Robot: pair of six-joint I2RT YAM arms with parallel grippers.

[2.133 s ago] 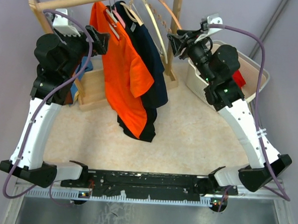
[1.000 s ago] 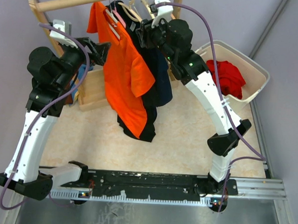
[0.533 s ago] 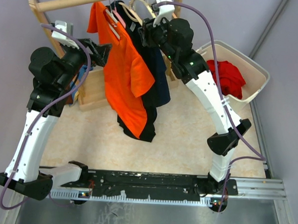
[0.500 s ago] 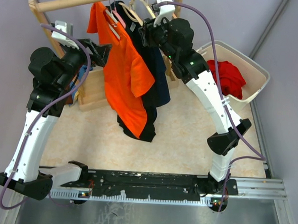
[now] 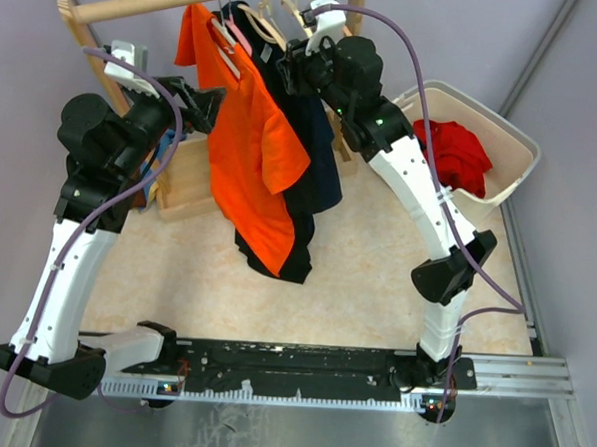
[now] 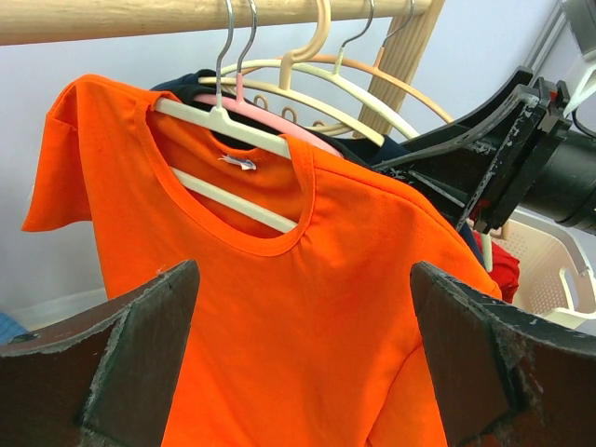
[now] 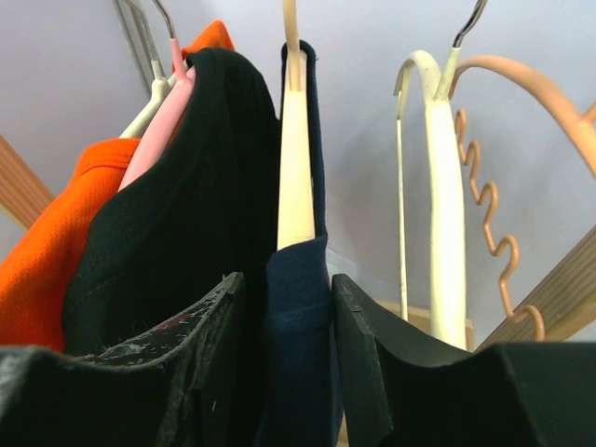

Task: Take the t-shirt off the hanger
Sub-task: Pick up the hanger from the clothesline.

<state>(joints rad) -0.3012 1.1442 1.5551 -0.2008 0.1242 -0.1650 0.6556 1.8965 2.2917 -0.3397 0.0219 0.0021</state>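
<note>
Three garments hang on the wooden rod (image 5: pixel 140 3): an orange t-shirt (image 5: pixel 252 151) on a white hanger (image 6: pixel 223 121), a black shirt (image 7: pixel 186 205) on a pink hanger, and a navy t-shirt (image 7: pixel 298 317) on a cream hanger (image 7: pixel 295 168). My right gripper (image 7: pixel 289 326) is up at the rod, its jaws pressed on the navy t-shirt's shoulder at the outer end of the hanger. My left gripper (image 6: pixel 307 363) stands wide open in front of the orange t-shirt (image 6: pixel 298 307), not touching it.
A white bin (image 5: pixel 513 145) at the right holds a red garment (image 5: pixel 452 151). Empty white (image 7: pixel 442 186) and peach (image 7: pixel 503 102) hangers hang right of the navy t-shirt. A wooden crate (image 5: pixel 186 173) sits under the rod's left end, behind my left arm.
My right arm swung from beside the bin over to the rack and took the navy t-shirt's shoulder between its jaws. The left gripper shifted slightly and stays open.
</note>
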